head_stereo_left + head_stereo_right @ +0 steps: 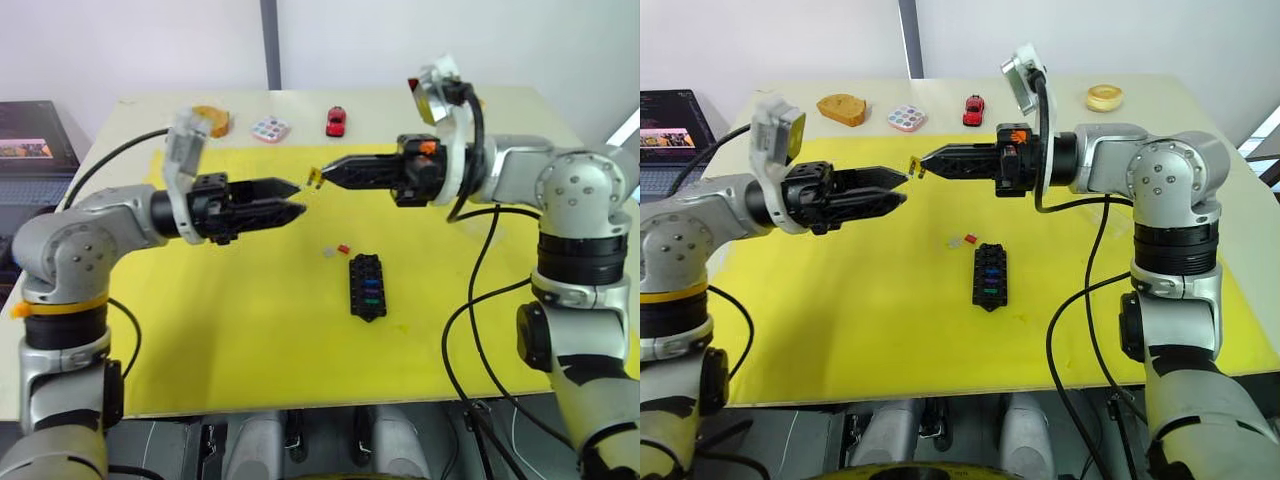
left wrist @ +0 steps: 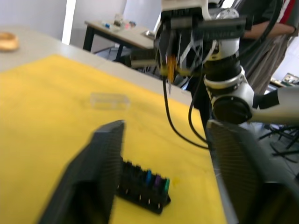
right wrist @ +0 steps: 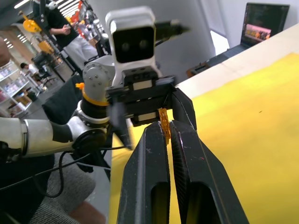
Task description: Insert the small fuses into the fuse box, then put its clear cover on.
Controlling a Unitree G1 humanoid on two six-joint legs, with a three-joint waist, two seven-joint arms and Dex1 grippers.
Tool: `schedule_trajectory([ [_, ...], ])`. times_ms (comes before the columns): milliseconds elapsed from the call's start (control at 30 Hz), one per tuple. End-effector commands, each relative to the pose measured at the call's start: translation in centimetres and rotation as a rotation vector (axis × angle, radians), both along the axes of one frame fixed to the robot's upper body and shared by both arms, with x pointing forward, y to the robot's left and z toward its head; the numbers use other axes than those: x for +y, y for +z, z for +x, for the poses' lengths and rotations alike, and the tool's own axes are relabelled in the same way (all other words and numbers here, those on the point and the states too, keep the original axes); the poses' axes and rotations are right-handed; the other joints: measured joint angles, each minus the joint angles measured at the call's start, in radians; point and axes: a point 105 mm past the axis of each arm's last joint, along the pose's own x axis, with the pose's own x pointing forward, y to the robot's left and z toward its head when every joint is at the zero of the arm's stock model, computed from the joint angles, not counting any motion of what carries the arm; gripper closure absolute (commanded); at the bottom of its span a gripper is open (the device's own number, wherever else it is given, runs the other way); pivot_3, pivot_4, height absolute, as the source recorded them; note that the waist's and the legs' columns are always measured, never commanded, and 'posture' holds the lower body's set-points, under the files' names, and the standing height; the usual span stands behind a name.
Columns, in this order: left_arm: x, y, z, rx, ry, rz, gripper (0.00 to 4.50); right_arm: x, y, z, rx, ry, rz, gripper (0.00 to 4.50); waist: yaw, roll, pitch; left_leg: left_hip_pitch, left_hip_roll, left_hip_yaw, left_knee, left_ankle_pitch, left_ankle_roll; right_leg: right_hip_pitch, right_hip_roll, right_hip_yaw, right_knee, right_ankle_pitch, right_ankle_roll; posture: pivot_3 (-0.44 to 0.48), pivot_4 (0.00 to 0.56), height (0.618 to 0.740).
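My right gripper point(image 1: 326, 174) is shut on a tan-yellow fuse point(image 1: 315, 178), held in the air above the yellow mat point(image 1: 220, 330). The fuse point(image 3: 164, 122) sticks out between the right fingertips. Just left of it my left gripper point(image 1: 300, 198) stands open, its tips a short way from the fuse and gripping nothing. The black fuse box point(image 1: 367, 285) lies on the mat below, with teal, purple and green fuses point(image 2: 155, 178) seated in its slots. A red fuse point(image 1: 344, 248) and a pale grey one point(image 1: 328, 252) lie loose beside the box. The clear cover point(image 2: 110, 99) rests on the mat further off.
Along the table's back edge sit a red toy car point(image 1: 336, 121), a dotted palette point(image 1: 270, 129), a brown bread-like piece point(image 1: 212, 120) and a doughnut point(image 1: 1104, 97). A laptop point(image 1: 30, 140) stands off to the left. A person point(image 2: 266, 28) stands off to the right.
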Motion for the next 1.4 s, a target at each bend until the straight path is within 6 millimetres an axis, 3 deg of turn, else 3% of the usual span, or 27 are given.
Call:
schedule_trajectory([
  [33,1.2,-0.1,0.5,-0.111,0.1,0.096,0.05,-2.2,-0.7,0.4,-0.143,-0.069,-0.093,4.5,0.004,0.0,0.0,0.0,0.0,0.0,0.0,0.0,0.0,0.0,0.0,0.0,-0.001,0.0,0.0,0.0,0.15,0.74],
  [167,1.5,-3.3,0.2,-0.144,0.097,0.267,0.05,-4.2,-5.2,0.2,-0.279,-0.018,-0.319,4.5,-0.001,0.0,0.0,0.0,-0.001,0.002,-0.002,0.0,-0.001,-0.001,0.0,0.002,-0.003,-0.001,-0.001,0.0,0.15,0.74],
  [267,1.0,-4.7,0.4,-0.165,0.076,0.3,0.05,-5.2,-8.1,0.5,-0.329,0.012,-0.388,4.5,-0.002,0.0,0.0,0.0,0.0,0.004,-0.004,0.0,-0.002,-0.004,0.0,0.003,-0.002,-0.001,-0.001,0.0,0.15,0.74],
  [467,-1.1,-6.2,0.0,-0.145,0.017,0.252,0.05,-5.4,-10.9,0.7,-0.364,0.029,-0.412,4.5,-0.003,0.0,0.0,0.0,0.001,0.004,-0.006,0.002,-0.004,-0.005,0.0,0.003,-0.001,0.0,-0.001,0.0,0.15,0.74],
  [733,-1.2,-7.3,-0.9,-0.092,-0.019,0.272,0.05,-6.0,-12.0,0.7,-0.359,0.018,-0.436,4.5,0.001,0.0,0.0,0.0,0.001,0.002,-0.004,0.002,-0.003,-0.004,0.0,0.003,-0.001,0.0,-0.001,0.0,0.15,0.74],
  [1000,-1.9,-7.2,-1.1,-0.082,-0.027,0.272,0.05,-6.4,-12.9,0.8,-0.354,0.011,-0.47,4.5,0.0,0.0,0.0,0.0,0.001,0.001,-0.004,0.002,-0.003,-0.003,0.0,0.002,-0.001,-0.001,-0.001,0.0,0.15,0.74],
  [1400,-1.4,-7.3,-0.9,-0.072,0.002,0.269,0.05,-6.2,-13.5,0.5,-0.339,0.034,-0.483,4.5,0.0,0.0,0.0,0.0,0.001,0.001,-0.003,0.002,-0.003,-0.002,0.0,0.002,-0.001,0.0,-0.001,0.0,0.15,0.74],
])
